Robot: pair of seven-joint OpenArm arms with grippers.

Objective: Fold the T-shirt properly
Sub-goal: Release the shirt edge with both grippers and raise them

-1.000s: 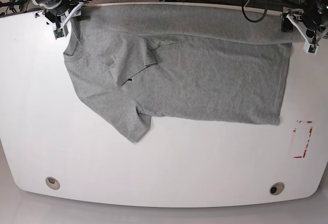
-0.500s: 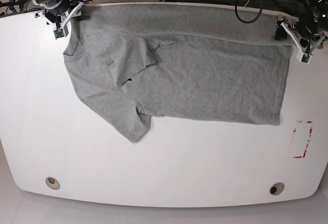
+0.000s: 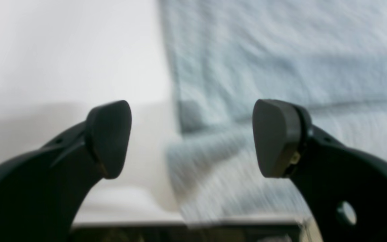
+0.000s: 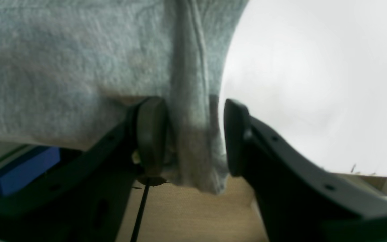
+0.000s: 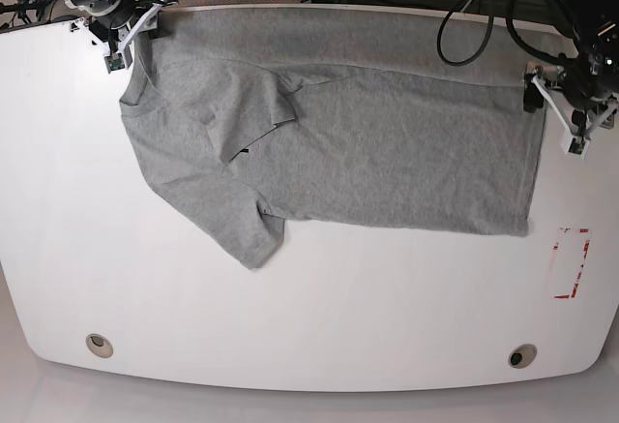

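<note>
Flat on the white desk (image 5: pixel 319 317) lies the grey T-shirt (image 5: pixel 387 142), its far portion folded over along the far edge, collar to the left, one sleeve (image 5: pixel 237 225) reaching toward the near side. At the far-left corner the right pincer (image 4: pixel 190 134) is part open around a bunched fold of the shirt hanging over the desk edge. By the shirt's right hem, the left pincer (image 3: pixel 191 137) is spread wide and empty, above where cloth meets bare desk.

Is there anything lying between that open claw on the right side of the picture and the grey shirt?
Nothing visible. The left gripper hangs open at the T-shirt edge, with only bare white table beside it.
</note>
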